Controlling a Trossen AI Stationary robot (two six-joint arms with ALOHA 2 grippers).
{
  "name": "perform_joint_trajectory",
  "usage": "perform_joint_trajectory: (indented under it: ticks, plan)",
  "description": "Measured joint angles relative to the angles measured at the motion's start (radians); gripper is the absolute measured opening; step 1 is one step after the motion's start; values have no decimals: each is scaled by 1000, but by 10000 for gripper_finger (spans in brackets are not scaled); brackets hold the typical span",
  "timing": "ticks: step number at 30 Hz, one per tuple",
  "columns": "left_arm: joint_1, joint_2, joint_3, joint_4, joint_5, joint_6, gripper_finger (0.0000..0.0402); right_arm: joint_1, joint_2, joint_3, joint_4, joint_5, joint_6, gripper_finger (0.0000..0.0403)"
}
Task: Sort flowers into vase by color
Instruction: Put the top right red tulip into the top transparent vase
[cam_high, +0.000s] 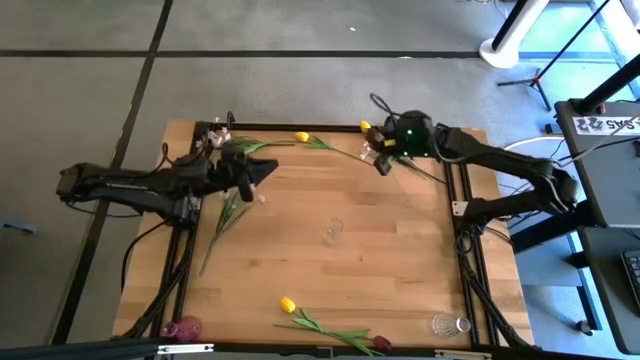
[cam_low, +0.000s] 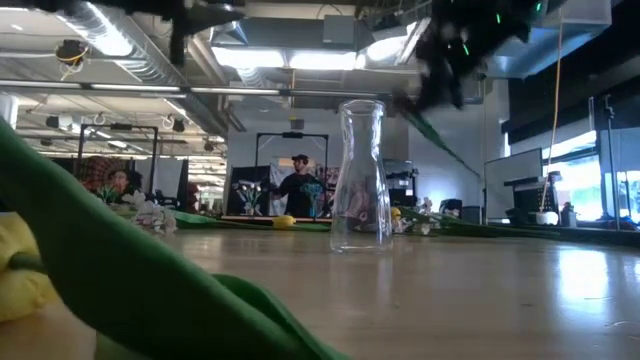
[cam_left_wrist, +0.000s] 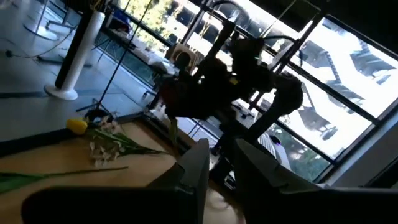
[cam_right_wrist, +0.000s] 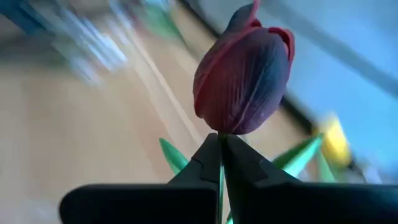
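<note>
My right gripper (cam_high: 384, 162) is over the table's far right part, shut on a dark red tulip (cam_right_wrist: 242, 74). Its green stem (cam_low: 440, 140) slants down behind the gripper toward the right edge. My left gripper (cam_high: 262, 172) hovers open over the far left part, with nothing between its fingers (cam_left_wrist: 221, 163). A clear glass vase (cam_high: 333, 232) stands upright at the table's middle. Yellow tulips (cam_high: 302, 137) and a white-pink spray (cam_high: 218, 138) lie along the far edge. A yellow tulip (cam_high: 288, 304) and a dark red one (cam_high: 381, 343) lie at the near edge. My right gripper pinches the dark red tulip's stem (cam_right_wrist: 221, 138) just under the bloom, between its two fingertips (cam_right_wrist: 208, 158). The fingers lie across the stem. The bloom stands past the fingertips and the flower is lifted clear of the table, its stem and leaves trailing behind.
A second clear vase (cam_high: 447, 324) stands at the near right corner and a pinkish vase (cam_high: 183, 328) at the near left corner. A long green stem (cam_high: 225, 215) lies on the table below my left gripper. People show in the room beyond the table (cam_low: 298, 185).
</note>
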Motion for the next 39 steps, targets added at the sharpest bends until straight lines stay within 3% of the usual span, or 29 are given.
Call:
perform_joint_trajectory:
  ticks: [8,11,14,21,33,39]
  plan:
    - [68,118,181,-65,89,79,117,188,-7,24,489,-5,-38,4]
    - [49,167,236,-63,135,117,136,239,-7,24,619,-5,-59,4]
    - [22,224,281,-57,113,211,144,275,-7,24,687,2,-95,2]
    - [11,318,310,2,78,381,139,335,-6,25,670,40,-214,2]
    - [9,398,310,45,107,417,133,347,0,25,629,80,-247,4]
    - [-3,536,310,278,96,493,133,347,1,25,586,102,-247,4]
